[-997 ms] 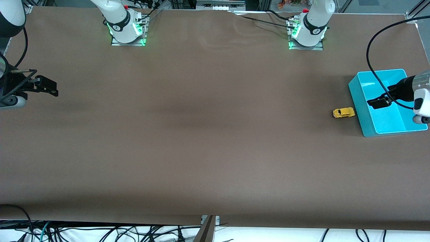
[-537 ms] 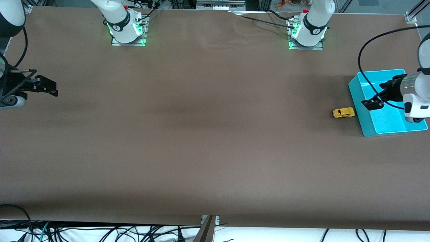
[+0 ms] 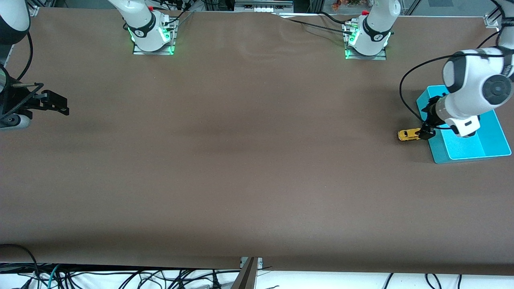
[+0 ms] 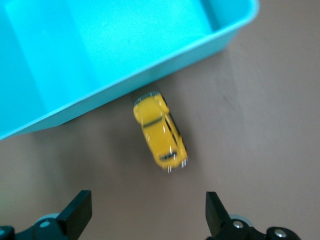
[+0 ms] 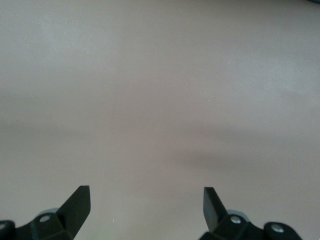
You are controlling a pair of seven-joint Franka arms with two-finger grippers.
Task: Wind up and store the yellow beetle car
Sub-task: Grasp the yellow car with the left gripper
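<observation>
The yellow beetle car point(image 3: 408, 135) stands on the brown table beside the turquoise bin point(image 3: 490, 140), on the bin's side toward the right arm's end. My left gripper point(image 3: 425, 130) is open and empty, low over the bin's edge next to the car. In the left wrist view the car point(image 4: 160, 132) lies just ahead of the gripper point(image 4: 148, 210), not between its fingers, with the bin point(image 4: 100, 50) close by. My right gripper point(image 3: 56, 105) is open and empty and waits at the right arm's end of the table; its wrist view shows the gripper point(image 5: 145, 200) over bare table.
The bin shows nothing inside it. A black cable point(image 3: 405, 86) loops from the left arm over the table near the bin. The two arm bases point(image 3: 152, 36) point(image 3: 366, 40) stand along the table's edge farthest from the front camera.
My left gripper has moved from over the bin's inside to its edge beside the car, and the arm has swung over the bin. The car and the right arm have not moved.
</observation>
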